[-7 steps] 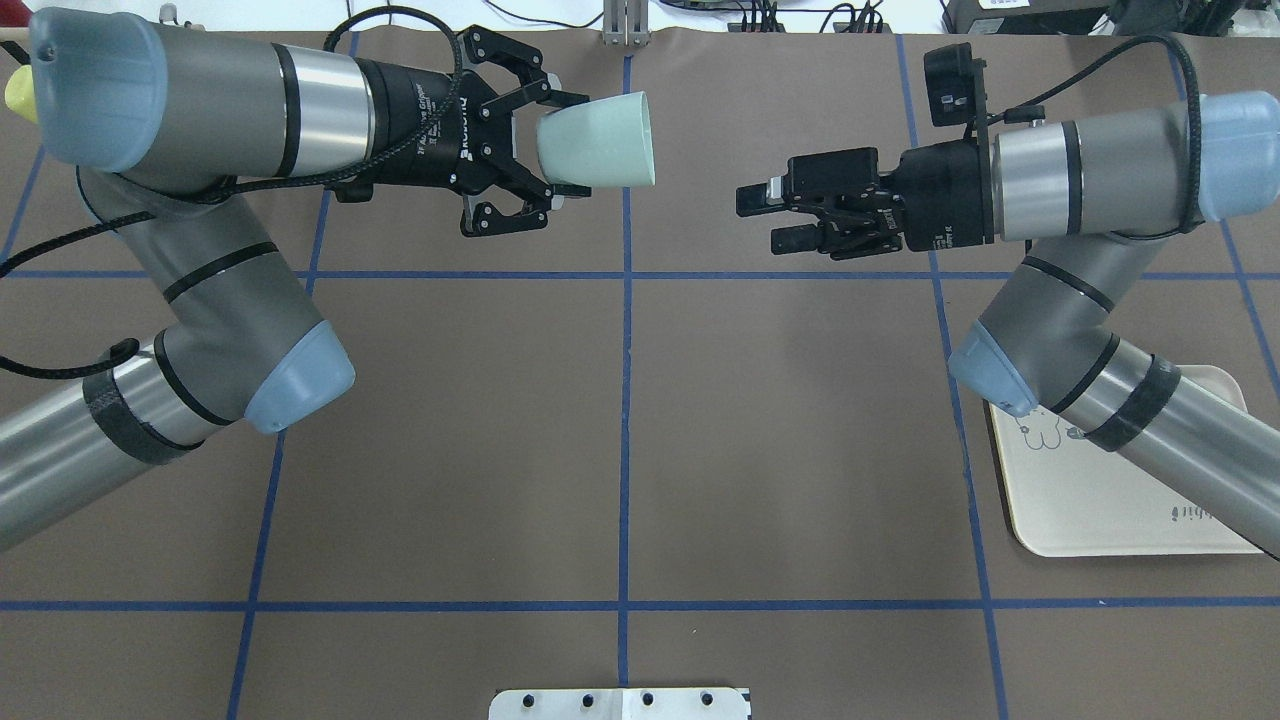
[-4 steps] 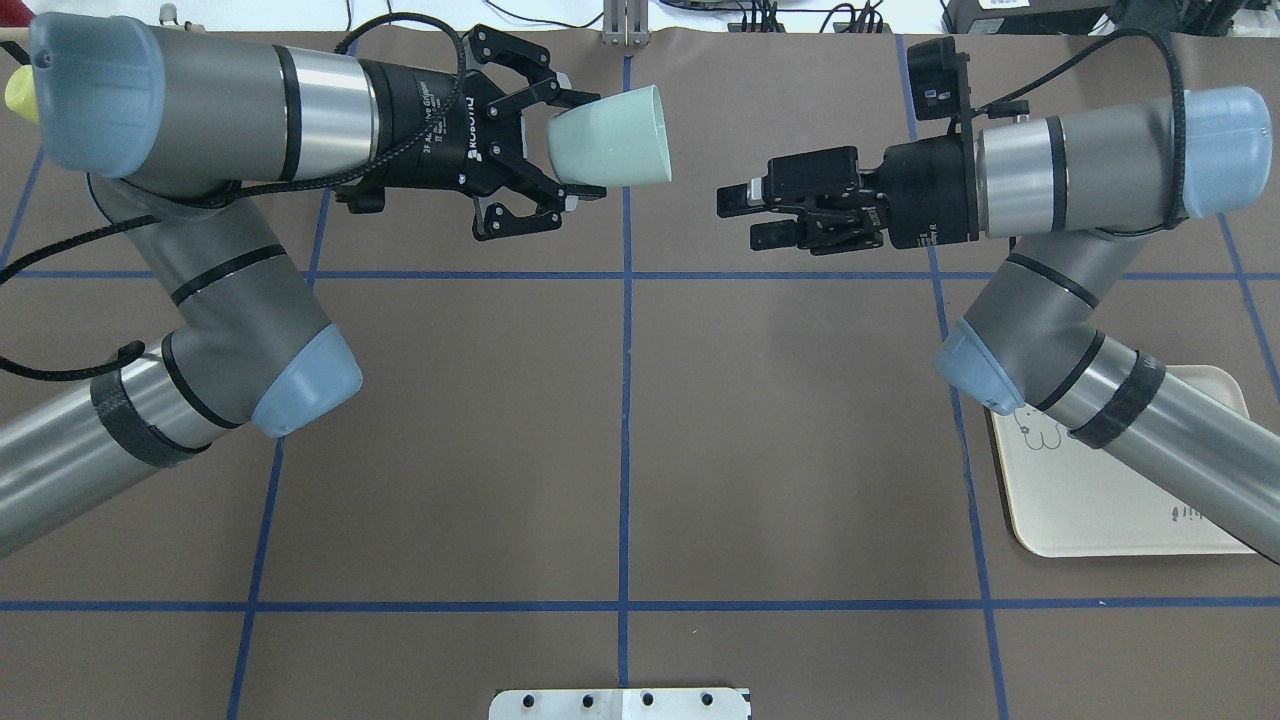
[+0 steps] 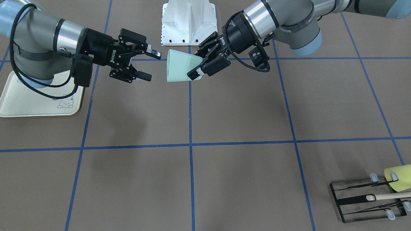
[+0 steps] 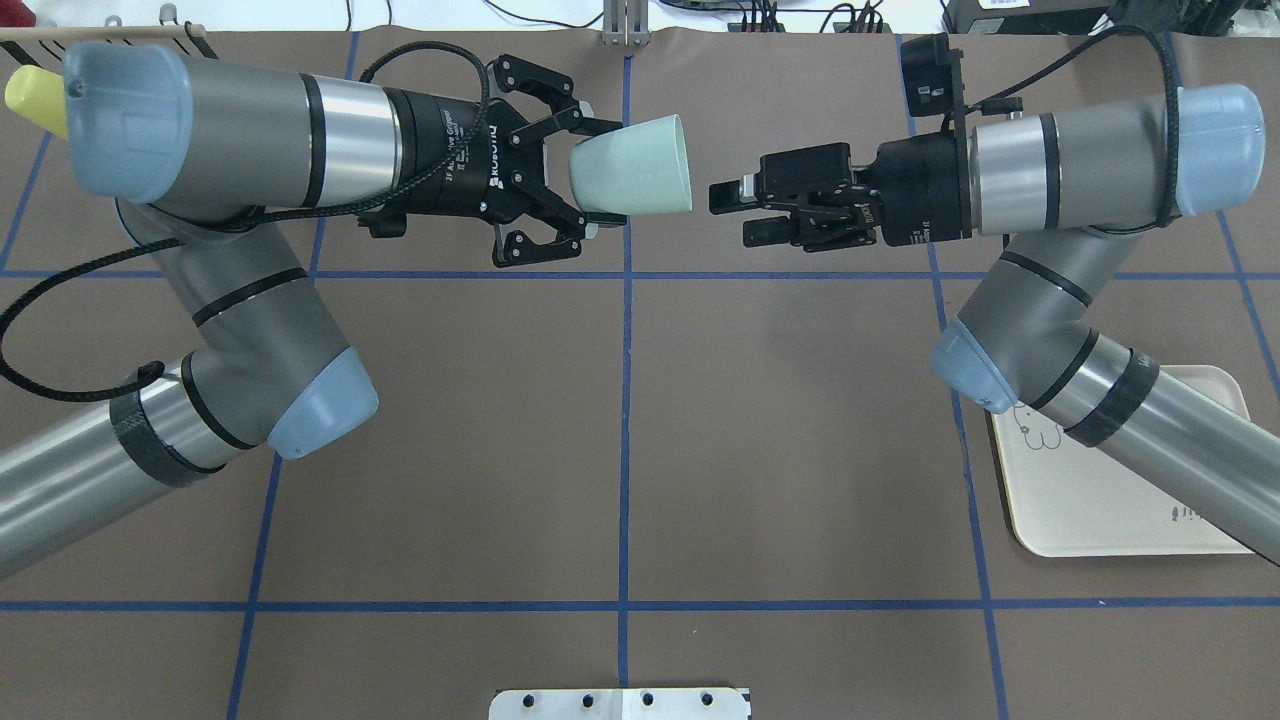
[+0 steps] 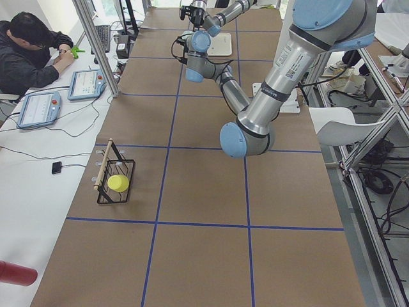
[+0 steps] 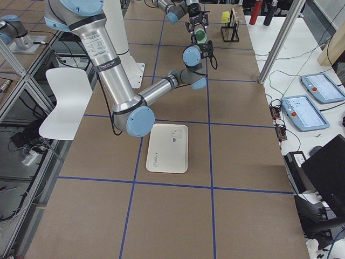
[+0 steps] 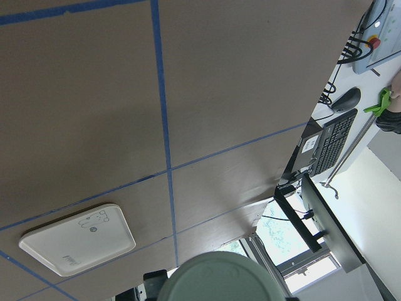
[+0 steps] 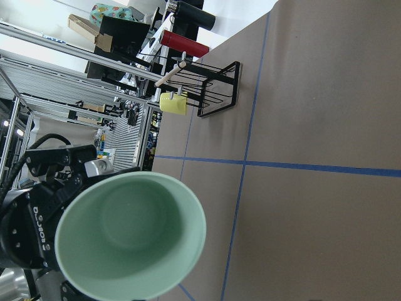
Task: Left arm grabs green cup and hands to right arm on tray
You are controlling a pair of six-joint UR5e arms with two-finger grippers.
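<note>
My left gripper is shut on the base of the green cup and holds it on its side above the table, mouth toward the right arm. In the front view the green cup sits in the left gripper. My right gripper is open and empty, level with the cup's rim and a small gap from it; it also shows in the front view. The right wrist view looks into the cup. The cream tray lies flat under the right arm's forearm, also in the front view.
A black wire rack holding a yellow-green cup stands at the table's far left corner; it also shows in the exterior left view. The white robot base plate is at the near edge. An operator sits beyond the table.
The left gripper has carried the cup to the right and the right gripper has moved left. The gap between cup rim and right fingers has narrowed.
</note>
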